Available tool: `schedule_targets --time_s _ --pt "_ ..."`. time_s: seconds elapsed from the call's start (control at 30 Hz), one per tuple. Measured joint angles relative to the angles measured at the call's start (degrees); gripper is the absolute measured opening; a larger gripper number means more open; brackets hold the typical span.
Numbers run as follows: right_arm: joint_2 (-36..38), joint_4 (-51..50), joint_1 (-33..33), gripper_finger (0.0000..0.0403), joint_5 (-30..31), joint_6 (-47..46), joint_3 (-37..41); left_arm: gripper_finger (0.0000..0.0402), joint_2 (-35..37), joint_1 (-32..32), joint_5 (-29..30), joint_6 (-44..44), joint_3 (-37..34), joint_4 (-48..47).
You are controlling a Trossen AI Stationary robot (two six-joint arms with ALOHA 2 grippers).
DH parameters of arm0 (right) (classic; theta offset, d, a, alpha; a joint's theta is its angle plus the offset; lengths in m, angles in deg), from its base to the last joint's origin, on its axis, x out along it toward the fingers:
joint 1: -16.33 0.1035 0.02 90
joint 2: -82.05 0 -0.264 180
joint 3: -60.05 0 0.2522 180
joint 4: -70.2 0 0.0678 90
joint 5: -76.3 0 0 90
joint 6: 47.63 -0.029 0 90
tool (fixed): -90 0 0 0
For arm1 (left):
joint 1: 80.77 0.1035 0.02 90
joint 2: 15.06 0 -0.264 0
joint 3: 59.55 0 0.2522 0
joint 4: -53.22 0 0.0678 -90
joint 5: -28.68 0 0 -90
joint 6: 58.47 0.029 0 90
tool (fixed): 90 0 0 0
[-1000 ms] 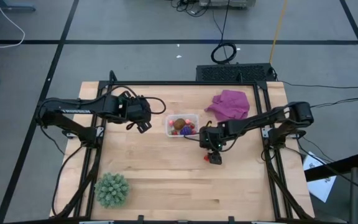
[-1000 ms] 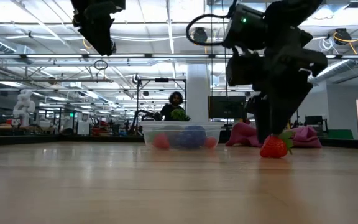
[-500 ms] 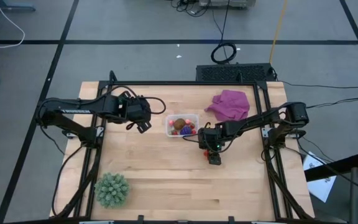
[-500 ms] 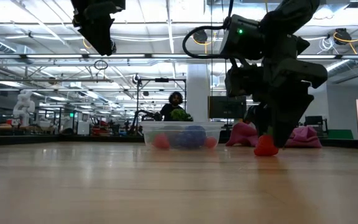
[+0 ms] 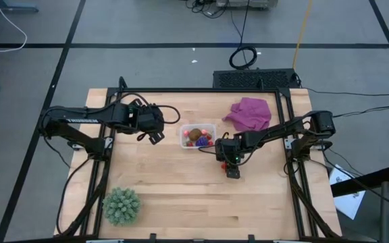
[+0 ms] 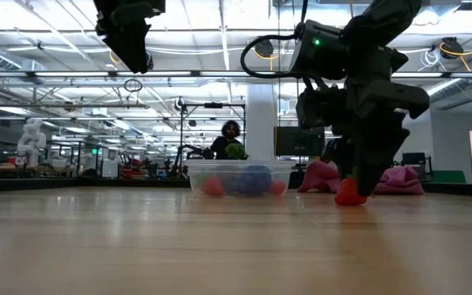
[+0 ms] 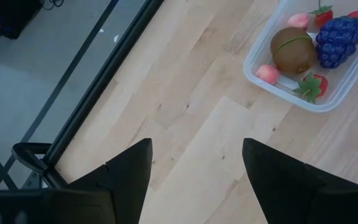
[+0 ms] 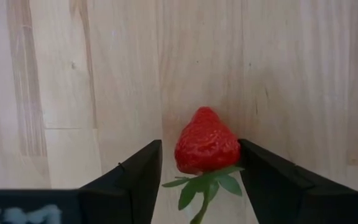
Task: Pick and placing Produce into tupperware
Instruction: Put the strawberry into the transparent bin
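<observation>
My right gripper (image 8: 199, 180) is down at the table (image 5: 174, 185), fingers spread either side of a red strawberry (image 8: 206, 145), not pinching it. The strawberry lies on the wood near the clear tub (image 5: 198, 136), which holds a brown fruit (image 7: 292, 49), grapes (image 7: 339, 38) and other strawberries. My left gripper (image 7: 197, 165) hovers released beside the tub.

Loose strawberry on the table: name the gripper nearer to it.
Right. The right gripper straddles the strawberry; the left gripper hangs beyond the tupperware, far side.
</observation>
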Motion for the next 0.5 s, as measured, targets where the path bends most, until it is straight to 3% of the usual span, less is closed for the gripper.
schedule_targets --time_s 0.33,0.5 --pt "-0.1 0.1 -0.1 0.0147 0.3 0.0 0.0 0.0257 0.0 0.0 0.0 0.0 0.0 0.0" --pt "-0.1 0.1 -0.1 0.0142 0.4 -0.1 0.0 0.0257 0.0 0.0 0.0 0.0 0.0 0.0"
